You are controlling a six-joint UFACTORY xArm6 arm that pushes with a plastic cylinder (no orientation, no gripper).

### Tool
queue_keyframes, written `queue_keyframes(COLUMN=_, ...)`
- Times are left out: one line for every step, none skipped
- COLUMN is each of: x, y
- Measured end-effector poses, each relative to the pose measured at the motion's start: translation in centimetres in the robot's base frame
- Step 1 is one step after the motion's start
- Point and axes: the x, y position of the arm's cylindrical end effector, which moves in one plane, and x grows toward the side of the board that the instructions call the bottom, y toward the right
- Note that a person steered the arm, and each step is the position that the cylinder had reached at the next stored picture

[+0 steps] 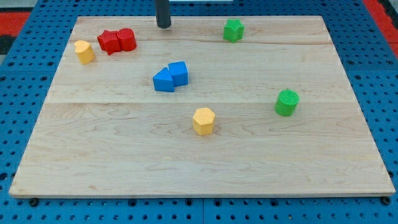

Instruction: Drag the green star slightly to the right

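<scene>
on the wooden board (124, 155) — two red, two blue, two yellow, two green blocks — my tip (163, 26) sits left of the green star (233, 30).

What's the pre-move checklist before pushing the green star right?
1. Target found: green star near the view's top, ok.
2. My tip on the star's left side: ok, but apart from it, no contact.
3. Path from tip to star free of blocks: ok.
4. Board room to the star's right: ok.
5. Red blocks clear of the tip: ok, left of it.
6. Green cylinder out of the push line: ok, much lower in view.
</scene>
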Motion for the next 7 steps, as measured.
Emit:
queue_keyframes(x=2.1, y=0.8)
queue_keyframes(x=5.0, y=1.3)
queue_keyframes(x=6.1, y=2.3)
queue_keyframes(x=6.7, y=5.0)
queue_keyframes(x=7.5, y=5.4)
queue_keyframes(x=5.2, y=6.6)
queue_keyframes(x=2.5, y=12.7)
